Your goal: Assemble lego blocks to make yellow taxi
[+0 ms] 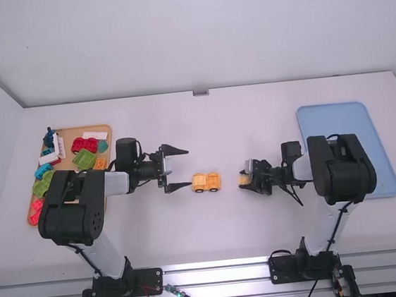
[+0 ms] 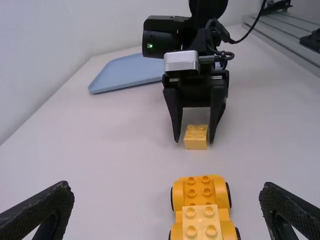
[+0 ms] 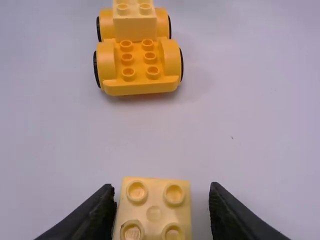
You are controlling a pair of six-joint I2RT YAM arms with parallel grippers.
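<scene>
Left of the table's middle, my left gripper [image 1: 189, 168] stands open, nothing between its fingers. The orange wheeled car base [image 1: 206, 182] lies just off its fingertips, a light yellow block on its top. In the left wrist view, my left gripper [image 2: 166, 192] is spread wide, with the car base [image 2: 200, 187] beyond. Right of the car base, my right gripper [image 1: 246, 176] is low over a yellow block [image 1: 244, 180]. The right wrist view has this block [image 3: 154, 214] standing between the fingers of my right gripper [image 3: 161, 189], with a gap at one side.
An orange-brown tray [image 1: 76, 130] of several colored bricks is at the far left, partly under the left arm. A light blue tray [image 1: 336, 116] lies at the right, partly behind the right arm. White table [image 1: 214, 232] surface surrounds the car base.
</scene>
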